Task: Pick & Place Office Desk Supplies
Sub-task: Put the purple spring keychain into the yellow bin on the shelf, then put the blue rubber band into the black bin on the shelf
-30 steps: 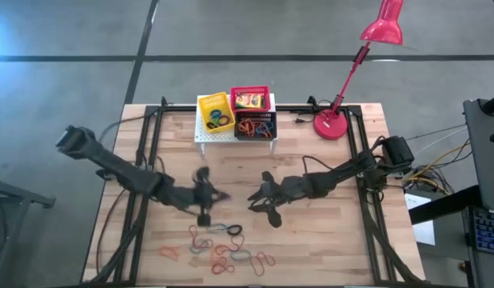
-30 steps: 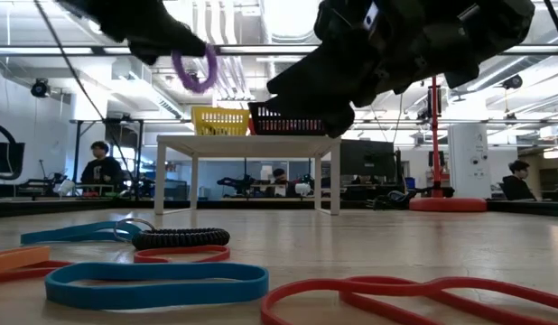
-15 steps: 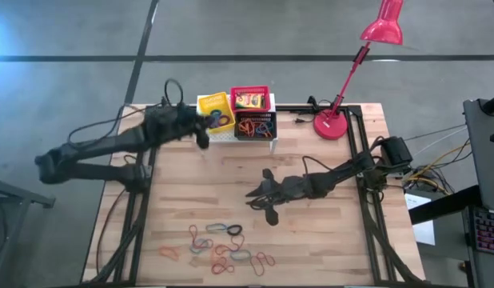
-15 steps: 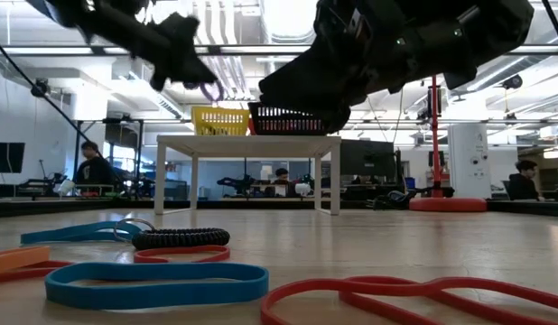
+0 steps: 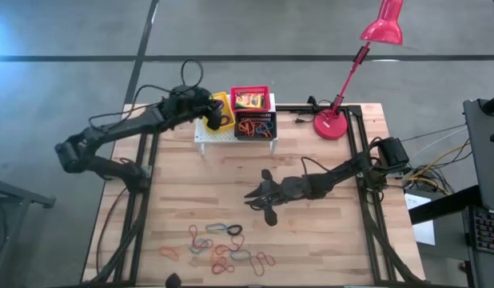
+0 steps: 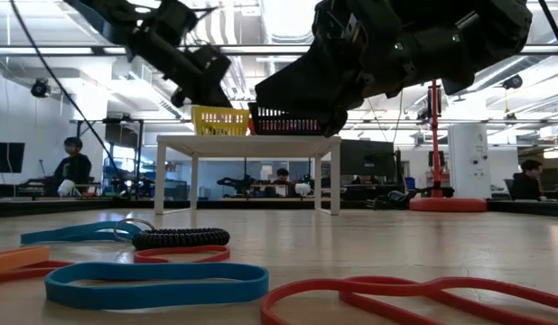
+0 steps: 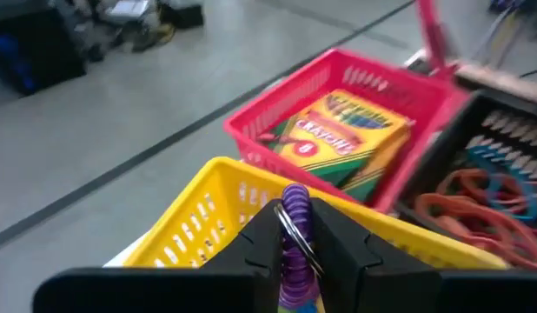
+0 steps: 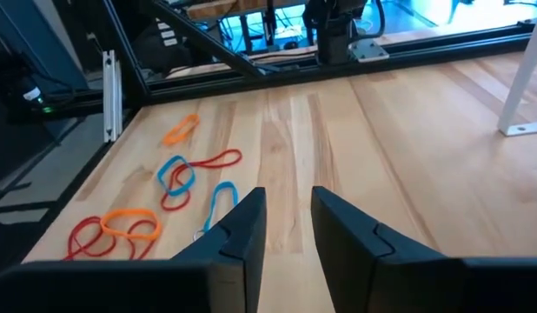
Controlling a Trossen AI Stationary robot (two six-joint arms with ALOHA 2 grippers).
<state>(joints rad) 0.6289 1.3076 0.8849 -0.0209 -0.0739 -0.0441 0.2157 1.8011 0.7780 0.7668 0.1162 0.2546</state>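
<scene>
- Over the yellow basket, a purple loop is pinched tight by the left gripper, ready to be dropped in.
- Above the middle of the table, the right gripper is kept empty, its fingers a little apart.
- Other loops are left lying near the front edge.

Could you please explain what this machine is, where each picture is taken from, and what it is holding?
It is a robot with two dark arms at a wooden table, each ending in two fingers. One picture looks straight down, one looks level across the tabletop, and one camera sits on each wrist.

The left gripper is over the yellow basket on a small white stand, and its fingers pinch a purple loop. Beside that basket is a red basket with a crayon box, and a black basket with more loops.

The right gripper hangs over mid-table with nothing between its fingers, which stand slightly apart. A scatter of coloured loops lies near the front edge. A red lamp stands at the back.
</scene>
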